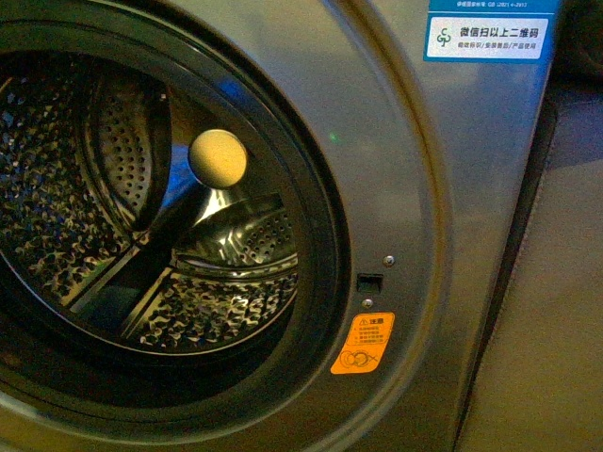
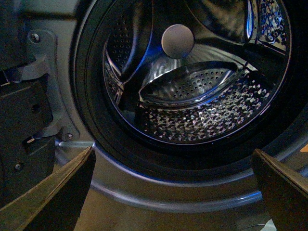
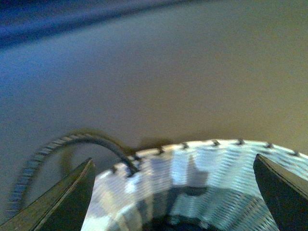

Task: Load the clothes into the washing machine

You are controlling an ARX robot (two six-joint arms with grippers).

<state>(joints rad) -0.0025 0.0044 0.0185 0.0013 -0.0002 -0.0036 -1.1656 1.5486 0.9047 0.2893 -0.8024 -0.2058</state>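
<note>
The grey washing machine (image 1: 443,188) fills the front view, its porthole open on the perforated steel drum (image 1: 85,198) with a cream hub (image 1: 218,157) and an orange sticker (image 1: 363,344) beside the rim. No clothes show in the drum. My left gripper (image 2: 173,192) is open and empty just in front of the porthole's lower rim (image 2: 163,185), facing the drum (image 2: 202,115). My right gripper (image 3: 173,192) is open and empty above a white woven basket (image 3: 202,173); a dark patch (image 3: 168,225) low in the basket may be the clothes, but I cannot tell.
The basket has a dark loop handle (image 3: 72,142) and stands on a plain floor (image 3: 168,72). The door hinge (image 2: 45,82) sits beside the porthole in the left wrist view. A white label (image 1: 485,33) is at the machine's upper right.
</note>
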